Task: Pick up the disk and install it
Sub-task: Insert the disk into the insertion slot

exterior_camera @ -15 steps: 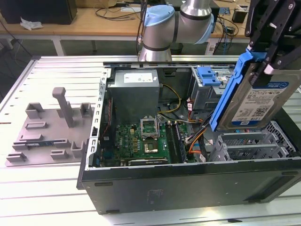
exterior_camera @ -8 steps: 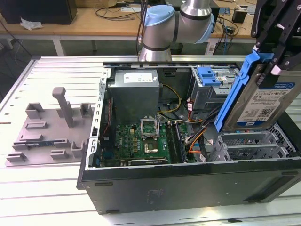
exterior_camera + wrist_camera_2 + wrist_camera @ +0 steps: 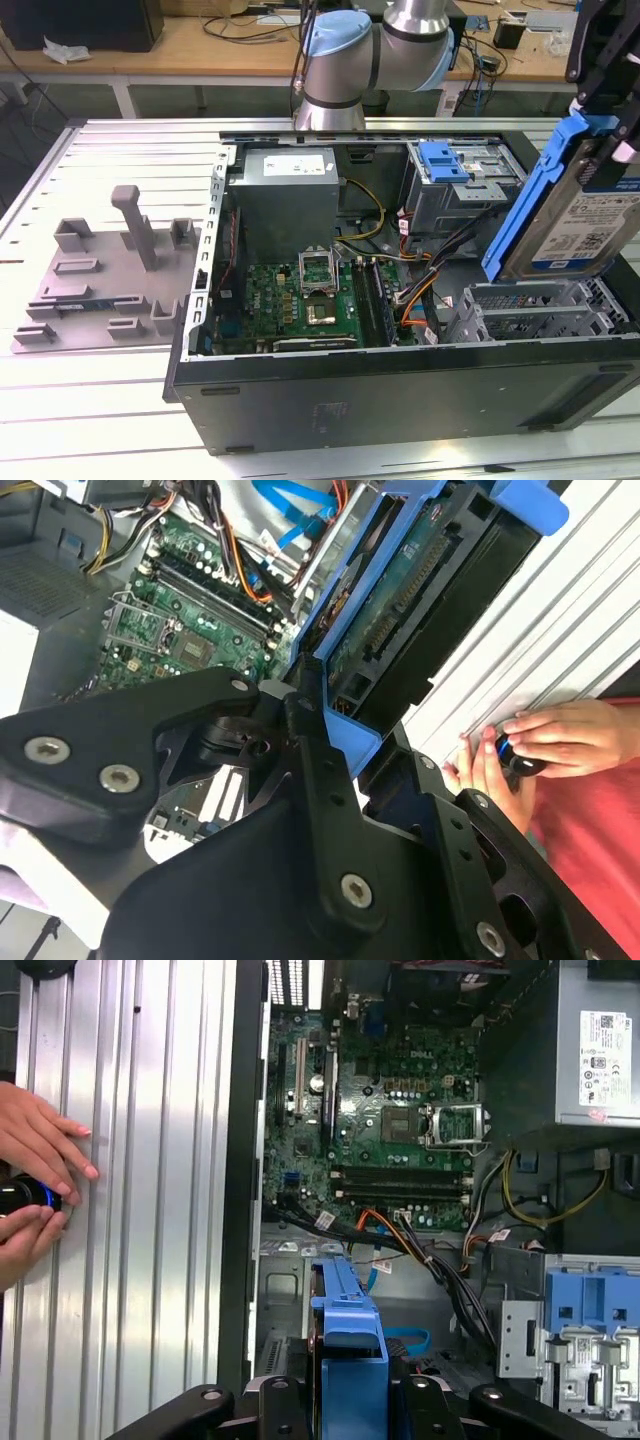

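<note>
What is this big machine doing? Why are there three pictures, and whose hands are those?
It is a robot arm. At its end is a gripper, a kind of claw, shut on the disk: a silver hard drive in a blue frame. The disk hangs tilted above an open computer case, where you can see the green circuit board.

One picture comes from a camera standing off the arm. The other two come from cameras riding near the arm's wrist, looking past the claw.

The case lies on a metal table. Beside it lies a grey tray with upright posts.

The hands belong to a person at the table. They hold a small dark thing that I cannot make out.
</note>
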`<state>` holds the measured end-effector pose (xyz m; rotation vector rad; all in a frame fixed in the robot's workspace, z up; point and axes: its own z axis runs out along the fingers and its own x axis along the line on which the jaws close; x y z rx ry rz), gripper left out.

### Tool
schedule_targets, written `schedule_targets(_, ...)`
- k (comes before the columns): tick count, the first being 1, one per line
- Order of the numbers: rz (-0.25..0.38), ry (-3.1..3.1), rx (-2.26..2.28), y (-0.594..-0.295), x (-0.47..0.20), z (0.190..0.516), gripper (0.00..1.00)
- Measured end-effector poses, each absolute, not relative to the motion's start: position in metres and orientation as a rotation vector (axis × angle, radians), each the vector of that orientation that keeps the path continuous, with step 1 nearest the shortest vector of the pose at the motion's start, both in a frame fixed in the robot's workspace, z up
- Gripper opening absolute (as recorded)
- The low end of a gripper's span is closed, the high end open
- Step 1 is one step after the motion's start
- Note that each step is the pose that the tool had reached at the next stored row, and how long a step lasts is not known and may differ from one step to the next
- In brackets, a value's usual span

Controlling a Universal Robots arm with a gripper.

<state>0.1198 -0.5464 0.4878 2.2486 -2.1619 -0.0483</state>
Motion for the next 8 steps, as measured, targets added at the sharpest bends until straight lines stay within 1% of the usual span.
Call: schedule_targets(8, -0.047, -2.162, 2.249, -0.5465, 0.1215, 0.4877, 0.37)
